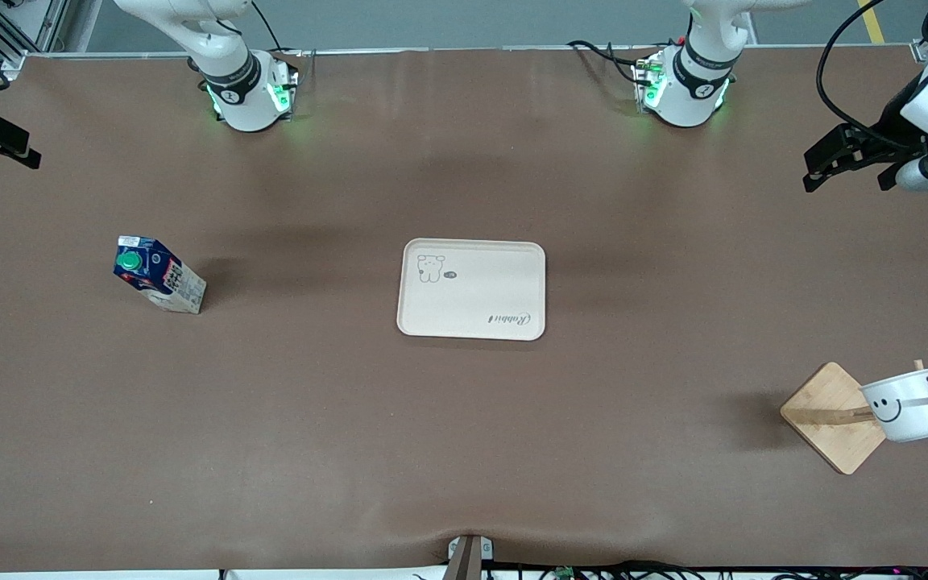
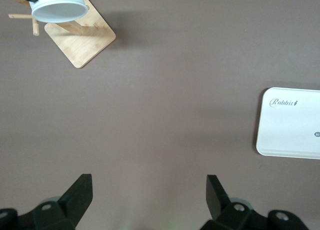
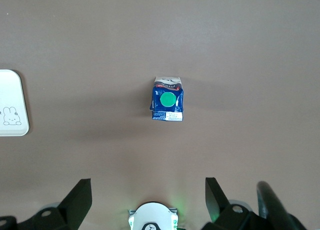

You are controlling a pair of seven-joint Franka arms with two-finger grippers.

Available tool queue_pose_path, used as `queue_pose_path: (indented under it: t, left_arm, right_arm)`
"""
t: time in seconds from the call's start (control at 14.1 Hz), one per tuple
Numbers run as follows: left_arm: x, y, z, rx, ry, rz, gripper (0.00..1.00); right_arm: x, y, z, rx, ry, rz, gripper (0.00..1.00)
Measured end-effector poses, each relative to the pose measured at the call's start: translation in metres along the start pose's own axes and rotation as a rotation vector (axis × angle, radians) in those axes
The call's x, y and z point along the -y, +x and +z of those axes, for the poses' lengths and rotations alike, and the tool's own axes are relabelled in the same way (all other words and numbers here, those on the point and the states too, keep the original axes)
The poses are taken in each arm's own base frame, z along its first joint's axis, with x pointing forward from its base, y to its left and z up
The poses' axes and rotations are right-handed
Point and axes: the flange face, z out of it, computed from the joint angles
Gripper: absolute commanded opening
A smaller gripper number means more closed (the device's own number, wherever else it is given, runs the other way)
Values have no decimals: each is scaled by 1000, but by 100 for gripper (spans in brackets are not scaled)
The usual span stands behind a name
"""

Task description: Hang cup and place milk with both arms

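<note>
A: Where are things placed?

B: The cup (image 1: 907, 405) is hung on the wooden rack (image 1: 833, 417) near the left arm's front corner of the worktop (image 1: 464, 451). The milk (image 1: 159, 275) is stood near the right arm's edge, the tray (image 1: 472, 288) at centre.

A: Risks?

B: The glossy, tall carton could be tipped. The left gripper (image 2: 149, 196) and right gripper (image 3: 148, 196) are held high, jaws released.

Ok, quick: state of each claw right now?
Left claw: open, holding nothing, over bare table.
Right claw: open, holding nothing, above the milk.
</note>
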Motion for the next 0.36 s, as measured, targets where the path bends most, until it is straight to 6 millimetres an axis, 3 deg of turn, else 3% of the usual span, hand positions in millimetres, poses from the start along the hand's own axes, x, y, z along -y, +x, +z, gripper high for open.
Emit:
queue_pose_path:
  t: [0.36]
  left_arm:
    - [0, 0, -2, -4, 0, -1, 100]
  right_arm:
    - [0, 0, 0, 3, 0, 4, 100]
